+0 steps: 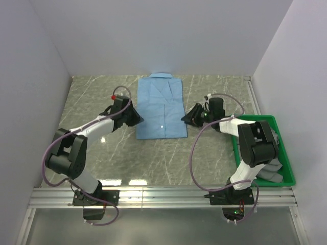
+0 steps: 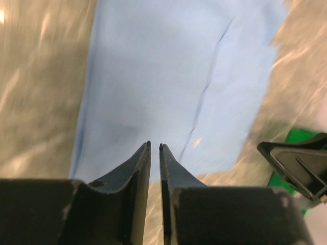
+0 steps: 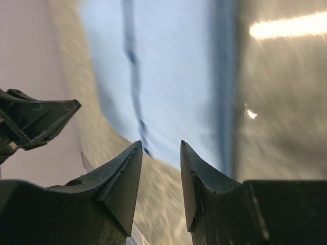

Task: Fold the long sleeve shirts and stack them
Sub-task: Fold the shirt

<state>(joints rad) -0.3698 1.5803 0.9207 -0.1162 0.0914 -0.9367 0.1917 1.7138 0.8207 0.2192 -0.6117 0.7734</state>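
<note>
Marbled table bears folded blue shirt; left jaws barely parted, right jaws spread.

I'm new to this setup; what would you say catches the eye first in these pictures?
A folded light blue shirt lies flat in the middle of the table, collar at the far end. The left arm and right arm flank it, and a green tray sits at the right edge.

Left gripper, centre-left of the top view: jaws a narrow slit apart, empty. Right gripper, centre-right: jaws partly apart, empty. Tips face each other.
</note>
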